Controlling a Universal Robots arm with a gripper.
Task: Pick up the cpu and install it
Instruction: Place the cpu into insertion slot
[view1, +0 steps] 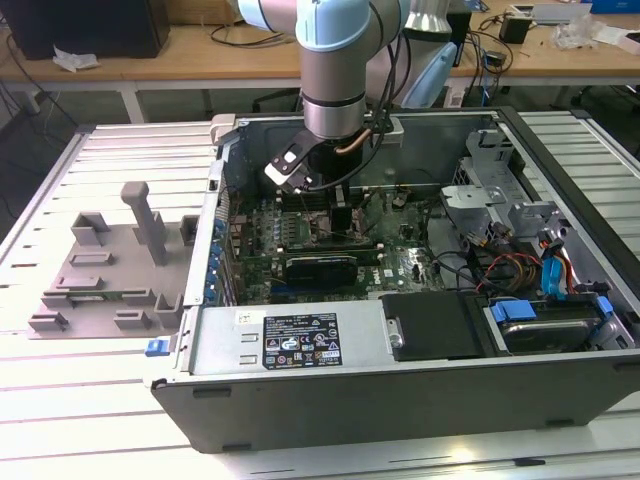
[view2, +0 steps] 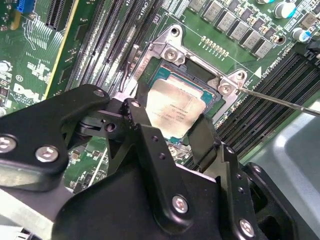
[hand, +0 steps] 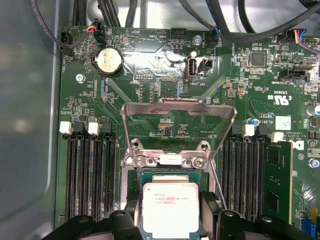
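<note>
The cpu (view2: 172, 107) is a small square chip with a silvery top, and it sits between my black fingers (view2: 135, 115) directly over the motherboard socket (view2: 170, 50). My gripper (view2: 170, 127) is still open and closing on the cpu, one finger beside each opposite edge. In the first wrist view the cpu (hand: 170, 205) lies level within the socket frame (hand: 167, 160), and the gripper (hand: 170, 217) straddles it. The socket's metal load plate (hand: 180, 112) is flipped open. In the exterior view my gripper (view1: 340, 215) reaches down into the open computer case (view1: 400, 330).
Memory slots (hand: 90, 175) flank the socket on both sides. The thin socket lever (view2: 280, 100) sticks out beside it. A drive cage and cables (view1: 510, 230) fill the case toward the exterior view's right. A grey moulded tray (view1: 100, 270) lies on the table outside the case.
</note>
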